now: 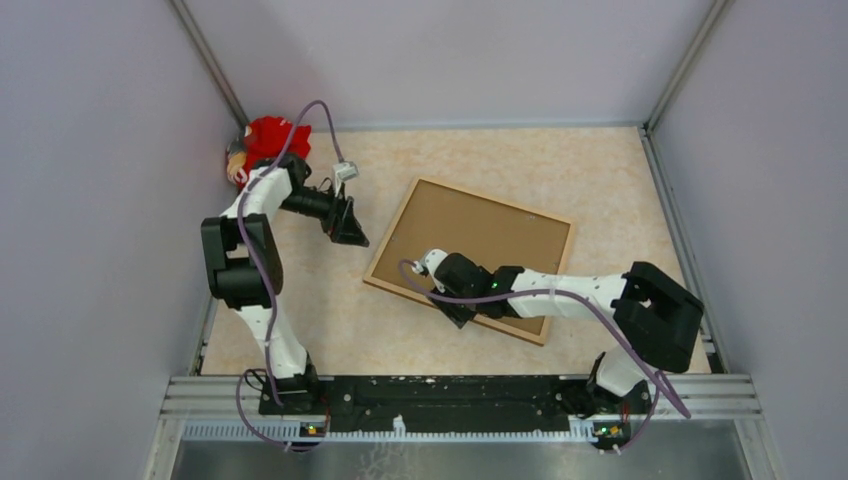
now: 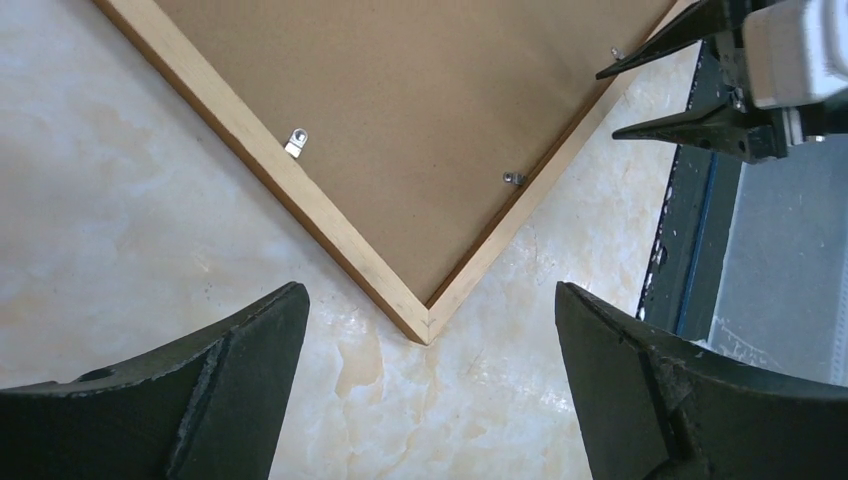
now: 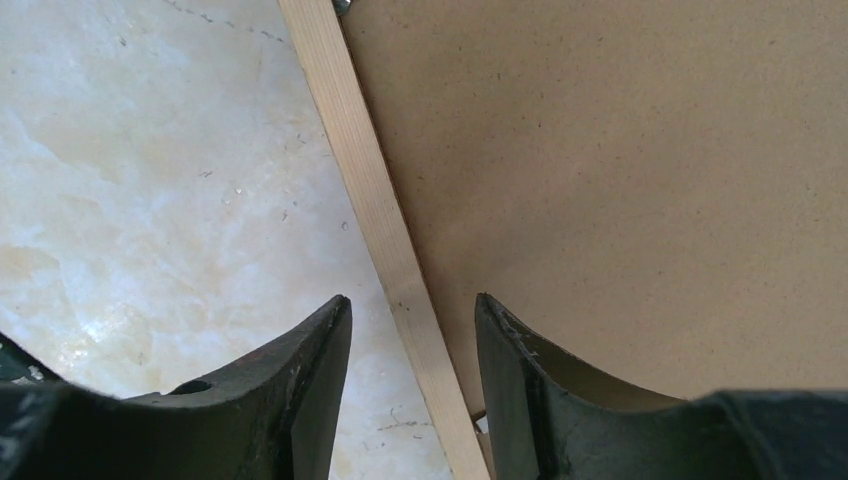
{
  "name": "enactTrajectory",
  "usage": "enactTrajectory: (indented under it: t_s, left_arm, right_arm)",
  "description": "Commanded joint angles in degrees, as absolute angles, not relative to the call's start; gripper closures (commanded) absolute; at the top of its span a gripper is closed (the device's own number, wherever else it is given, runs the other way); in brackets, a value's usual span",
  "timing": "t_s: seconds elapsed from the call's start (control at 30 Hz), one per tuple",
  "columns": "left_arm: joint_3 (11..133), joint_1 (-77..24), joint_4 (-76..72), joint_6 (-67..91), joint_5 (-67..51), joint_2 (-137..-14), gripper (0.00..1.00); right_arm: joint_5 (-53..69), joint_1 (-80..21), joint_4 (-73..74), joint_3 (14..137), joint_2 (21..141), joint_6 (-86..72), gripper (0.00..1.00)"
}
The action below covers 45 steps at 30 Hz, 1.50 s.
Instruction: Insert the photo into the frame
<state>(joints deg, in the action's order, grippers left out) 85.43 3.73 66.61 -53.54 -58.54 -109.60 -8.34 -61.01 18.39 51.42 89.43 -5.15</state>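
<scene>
The frame lies face down at the middle of the table, with a plain brown backing board inside its wooden moulding. The photo is not in view. My left gripper is open and empty, just left of the frame; in the left wrist view its jaws stand wide over the frame's near-left corner. My right gripper is open at the frame's near edge. In the right wrist view its jaws straddle the moulding, one over the table, one over the board.
Small metal clips sit on the frame's back. A red object lies in the far left corner behind the left arm. Grey walls close in three sides. A metal rail runs along the near edge.
</scene>
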Motion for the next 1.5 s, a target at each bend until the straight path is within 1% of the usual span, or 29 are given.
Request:
enactTrajectory:
  t_s: [0.0, 0.1, 0.17, 0.43, 0.47, 0.5, 0.57, 0.6, 0.63, 0.73, 0.93, 1.07, 1.2, 1.3, 1.37, 1.47]
  left_arm:
    - [84.53, 4.58, 71.08, -62.82, -65.65, -105.68, 0.01]
    - [84.89, 5.73, 78.26, -72.69, -71.84, -105.54, 0.01]
    - [85.50, 5.94, 80.72, -75.26, -73.25, -105.88, 0.01]
    - [81.99, 6.05, 79.50, -79.75, -71.00, -102.21, 0.01]
    - [80.88, 6.02, 78.29, -79.97, -69.84, -101.33, 0.01]
    - [79.36, 5.73, 76.70, -80.55, -68.03, -99.96, 0.01]
    - [74.86, 5.01, 71.84, -81.23, -62.97, -96.28, 0.01]
    - [72.28, 5.01, 68.69, -81.28, -60.68, -94.03, 0.01]
    - [69.56, 5.01, 65.81, -81.51, -58.22, -91.90, 0.01]
    - [62.85, 4.98, 60.64, -84.29, -54.53, -85.49, 0.01]
    - [55.81, 3.26, 57.48, -97.87, -54.51, -74.51, 0.01]
    - [48.11, -1.42, 44.50, -102.31, -49.07, -63.80, 0.01]
    - [42.03, -6.74, 36.81, -108.87, -44.89, -55.40, 0.01]
    - [37.70, -9.83, 30.29, -111.92, -42.93, -51.94, 0.01]
    - [36.64, -11.38, 29.11, -114.18, -41.10, -51.79, 0.01]
    - [35.29, -13.87, 25.37, -113.73, -37.27, -52.42, 0.05]
  right_arm:
    - [-11.29, -62.12, 17.23, 50.80, 90.83, -4.53, 0.54]
    - [-11.72, -62.35, 16.70, 50.51, 91.05, -4.91, 0.60]
    - [-11.84, -62.61, 16.38, 50.36, 91.03, -4.92, 0.63]
    - [-12.43, -63.02, 15.76, 49.84, 91.83, -5.01, 0.67]
    - [-12.43, -63.03, 15.74, 49.90, 92.32, -5.01, 0.69]
    - [-12.66, -63.06, 15.85, 50.18, 92.77, -5.01, 0.76]
    - [-13.64, -63.03, 16.16, 51.04, 93.30, -5.43, 0.92]
    - [-14.09, -63.01, 16.40, 51.63, 93.37, -5.80, 0.99]
    - [-14.47, -63.02, 16.76, 52.43, 93.18, -6.28, 1.00]
    - [-14.26, -62.97, 17.73, 55.26, 91.73, -6.83, 1.00]
    - [-7.90, -61.57, 21.82, 63.29, 89.83, -6.76, 1.00]
    - [-1.90, -59.62, 24.30, 68.14, 88.87, -8.43, 1.00]
    - [3.83, -57.44, 25.84, 71.26, 87.47, -10.47, 1.00]
    - [6.98, -56.28, 27.41, 73.47, 86.53, -11.21, 1.00]
    - [8.48, -55.55, 28.41, 74.80, 86.19, -11.40, 1.00]
    - [10.62, -55.04, 29.89, 76.73, 85.97, -11.85, 1.00]
